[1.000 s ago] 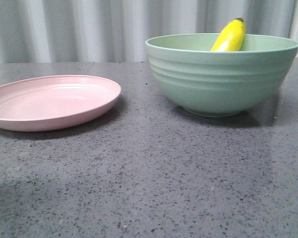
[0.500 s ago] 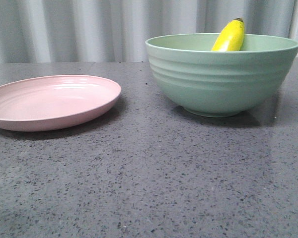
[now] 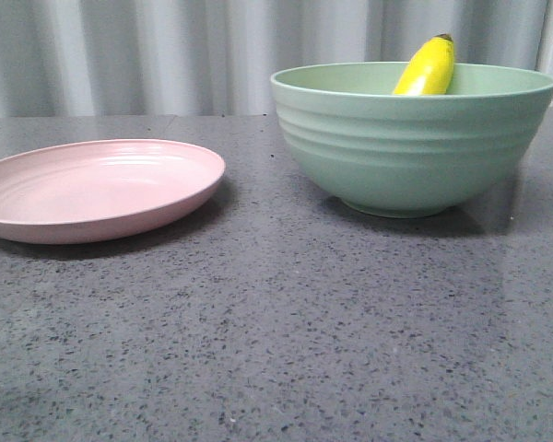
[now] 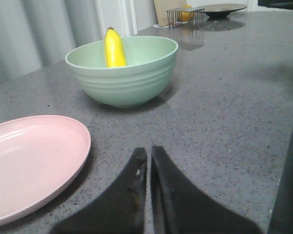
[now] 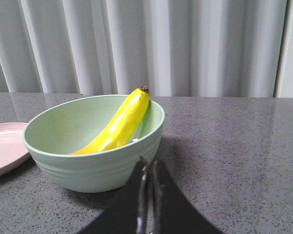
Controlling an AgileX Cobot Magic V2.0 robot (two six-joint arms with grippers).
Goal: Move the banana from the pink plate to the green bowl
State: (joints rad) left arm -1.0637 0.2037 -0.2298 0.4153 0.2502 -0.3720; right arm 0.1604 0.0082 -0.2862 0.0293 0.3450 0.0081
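While both grippers stay unseen in front, wrist views show left gripper (image 4: 148,155) and right gripper (image 5: 149,165) closed.

Soft, even light falls from above across the speckled grey stone-look tabletop (image 3: 286,322), and the deep ridged mint-green bowl (image 3: 413,138) and the shallow pale-pink plate (image 3: 97,189) cast only short, diffuse shadows at their bases. The glossy yellow banana (image 5: 118,126) carries a bright highlight along its back, and the tabletop gives off a pale sheen at the right edge of the front view. Both wrist views are sharp further out (the dark fingers close to the lens look soft).
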